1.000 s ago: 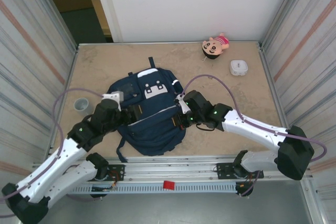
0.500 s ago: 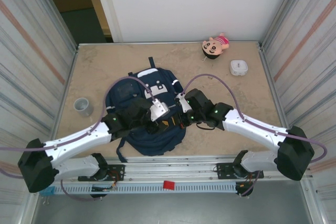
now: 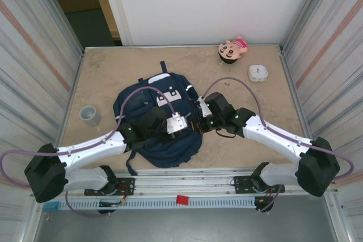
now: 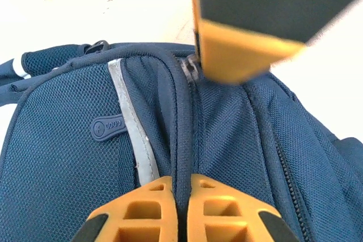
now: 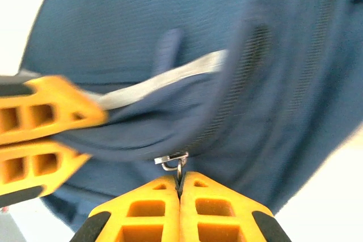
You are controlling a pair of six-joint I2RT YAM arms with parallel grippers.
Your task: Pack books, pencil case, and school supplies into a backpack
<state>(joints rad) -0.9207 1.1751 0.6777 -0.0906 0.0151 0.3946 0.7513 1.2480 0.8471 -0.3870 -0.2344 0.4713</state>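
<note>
Backpack point(image 3: 150, 97) lying flat on the table point(image 3: 113, 72), navy blue, top end away from the arm bases. Left gripper point(image 3: 190, 124) at the right edge of the backpack, seen from the left wrist point(image 4: 180, 182) with jaws pressed together on a raised fabric ridge of the backpack point(image 4: 68, 157), just right of the grey stripe point(image 4: 133, 134). Right gripper point(image 3: 198, 124) also at the right edge of the backpack, meeting the left one nearly tip to tip; seen from the right wrist point(image 5: 180, 181) with jaws closed on the small metal zipper pull point(image 5: 173, 161), backpack point(image 5: 142, 26) cloth bulging above it. One orange finger of the right gripper point(image 4: 244, 55) just beyond the backpack seam in the left wrist view. Left gripper point(image 5: 39, 128) at the left of the zipper pull, blurred. Doll point(image 3: 232, 49) and white box point(image 3: 258, 73) well apart from the backpack, to its far right. Grey cup point(image 3: 89, 114) to the left of the backpack, near but not touching.
</note>
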